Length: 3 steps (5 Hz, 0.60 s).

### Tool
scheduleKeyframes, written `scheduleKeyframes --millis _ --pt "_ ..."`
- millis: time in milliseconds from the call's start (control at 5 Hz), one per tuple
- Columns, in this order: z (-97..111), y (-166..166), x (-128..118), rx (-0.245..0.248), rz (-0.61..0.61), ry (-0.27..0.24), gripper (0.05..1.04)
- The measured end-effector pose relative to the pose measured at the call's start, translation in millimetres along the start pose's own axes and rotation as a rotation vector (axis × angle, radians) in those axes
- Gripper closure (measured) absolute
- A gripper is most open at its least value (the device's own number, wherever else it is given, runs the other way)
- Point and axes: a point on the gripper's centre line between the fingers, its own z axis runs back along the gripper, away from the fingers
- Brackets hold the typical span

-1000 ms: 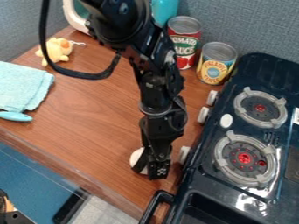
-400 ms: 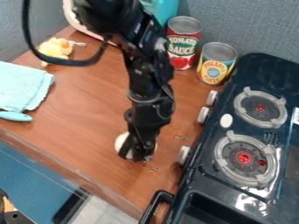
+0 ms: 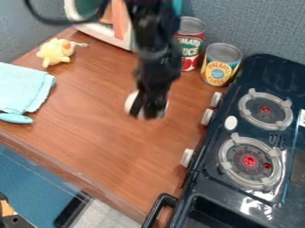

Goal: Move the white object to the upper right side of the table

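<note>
White object (image 3: 131, 102) looks clamped in the gripper (image 3: 150, 111); red can (image 3: 191, 46) and yellow can (image 3: 220, 64) crowd the far side, left of the stove (image 3: 209, 178)

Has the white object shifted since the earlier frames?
Yes. The white object has moved up the view, away from the stove's black handle and nearer the red can.

Brown wood-grain surface (image 3: 107, 138) bears yellow duck toy (image 3: 56, 51), light-blue cloth (image 3: 22, 89), red-labelled can (image 3: 191, 44), yellow-labelled can (image 3: 220, 67), dark toy stove (image 3: 208, 178).
</note>
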Motion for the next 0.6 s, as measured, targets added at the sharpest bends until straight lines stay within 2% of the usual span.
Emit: scheduleKeyframes --millis 200,400,600 --pt "5.6 35.1 24.5 0.075 -0.029 0.014 0.514" --pt "-1.8 57.7 45.8 0.096 -0.026 -0.037 0.514" --pt "-20.5 74.4 49.8 0.147 -0.018 -0.01 0.514"
